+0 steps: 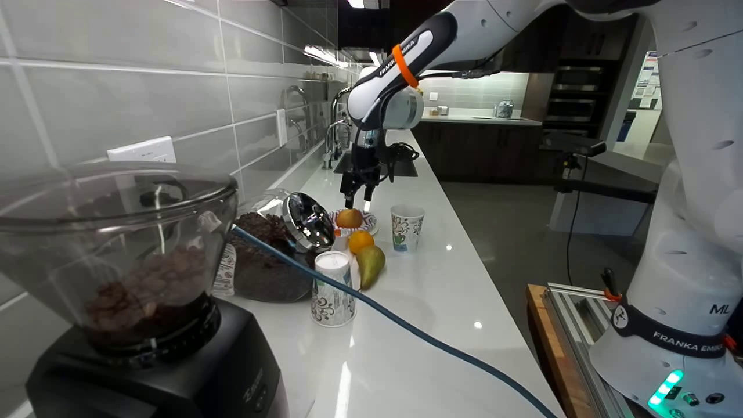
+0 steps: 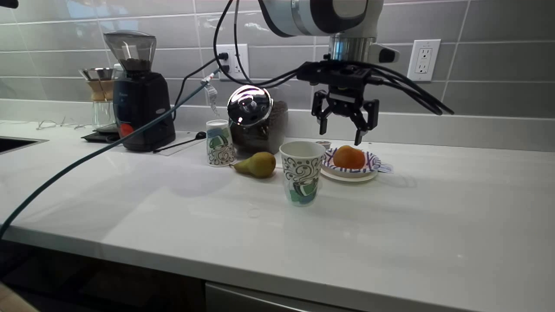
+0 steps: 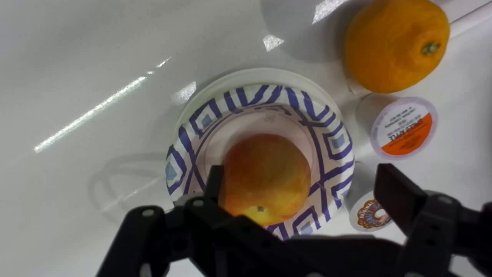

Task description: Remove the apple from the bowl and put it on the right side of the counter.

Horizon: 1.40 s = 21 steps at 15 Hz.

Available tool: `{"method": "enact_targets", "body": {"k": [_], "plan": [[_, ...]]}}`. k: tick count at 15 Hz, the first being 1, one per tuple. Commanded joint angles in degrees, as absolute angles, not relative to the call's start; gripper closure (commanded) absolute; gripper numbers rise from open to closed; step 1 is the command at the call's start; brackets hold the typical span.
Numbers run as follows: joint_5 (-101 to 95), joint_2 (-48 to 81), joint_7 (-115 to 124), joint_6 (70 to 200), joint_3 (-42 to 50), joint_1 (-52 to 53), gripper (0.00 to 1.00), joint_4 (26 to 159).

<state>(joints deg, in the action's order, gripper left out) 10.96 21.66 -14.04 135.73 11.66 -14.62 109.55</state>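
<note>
Counter (image 2: pixel 455 216): glossy white.
Apple (image 3: pixel 268 176): inside the patterned bowl (image 3: pixel 336 140).
Gripper (image 2: pixel 341 137): jaws spread apart, above the bowl.
Orange (image 3: pixel 396 47): half past one from the apple, wrist view.

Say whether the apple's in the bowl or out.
In: the wrist view shows the apple inside the rim of the bowl.

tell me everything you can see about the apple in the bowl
The apple looks round, its smooth-looking skin blending dark red, orange and yellow, with a small dark spot in the yellow patch in the wrist view. No bite or cut shows; its underside is hidden. It rests inside the patterned, paper-looking bowl. The open jaws hang over it without gripping it; whether they touch it, I cannot tell.
</note>
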Motion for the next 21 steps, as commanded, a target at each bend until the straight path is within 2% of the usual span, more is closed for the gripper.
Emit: {"method": "enact_targets", "body": {"k": [1, 21], "plan": [[10.73, 24.76, -14.27, 136.97, 10.13, -16.57, 0.00, 106.06], [7.27, 32.83, -14.14, 137.36, 9.36, -17.54, 0.00, 99.94]]}}
